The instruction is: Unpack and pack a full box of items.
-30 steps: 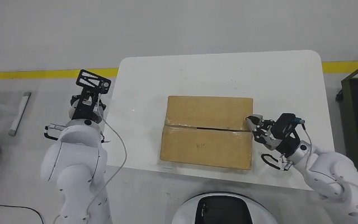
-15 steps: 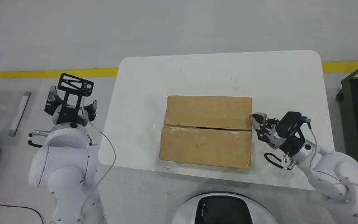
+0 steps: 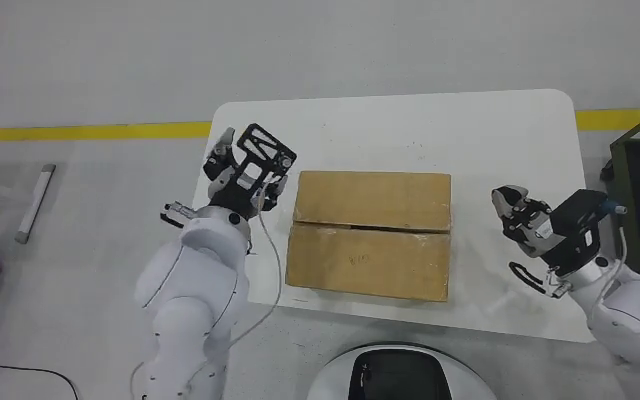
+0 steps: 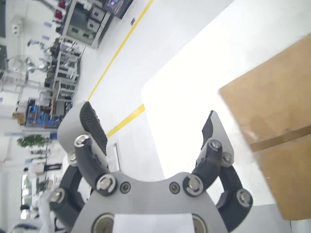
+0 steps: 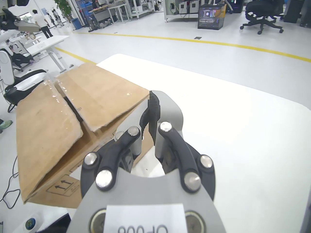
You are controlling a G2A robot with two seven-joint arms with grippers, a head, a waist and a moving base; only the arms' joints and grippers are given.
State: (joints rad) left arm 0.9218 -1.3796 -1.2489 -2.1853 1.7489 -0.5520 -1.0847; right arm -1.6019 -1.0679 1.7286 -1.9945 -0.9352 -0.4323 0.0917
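Note:
A brown cardboard box (image 3: 368, 235) sits in the middle of the white table (image 3: 400, 125), its two top flaps folded down with a narrow seam between them. My left gripper (image 3: 245, 165) hovers over the table's left part, just left of the box, open with nothing between its fingers (image 4: 150, 117); the box's corner (image 4: 274, 103) lies close beside it. My right gripper (image 3: 510, 205) is right of the box, a short gap from its end, shut and holding nothing (image 5: 151, 112). In the right wrist view the box (image 5: 73, 112) shows slightly raised flap edges.
Bare table surface lies behind the box and to its right (image 3: 520, 140). A yellow floor line (image 3: 100, 131) runs behind the table. A grey bar (image 3: 33, 203) lies on the floor at far left, and a dark cabinet (image 3: 628, 165) stands at the right edge.
My left arm swung from beyond the table's left edge to over the table beside the box. My right gripper drew back rightward from the box's end.

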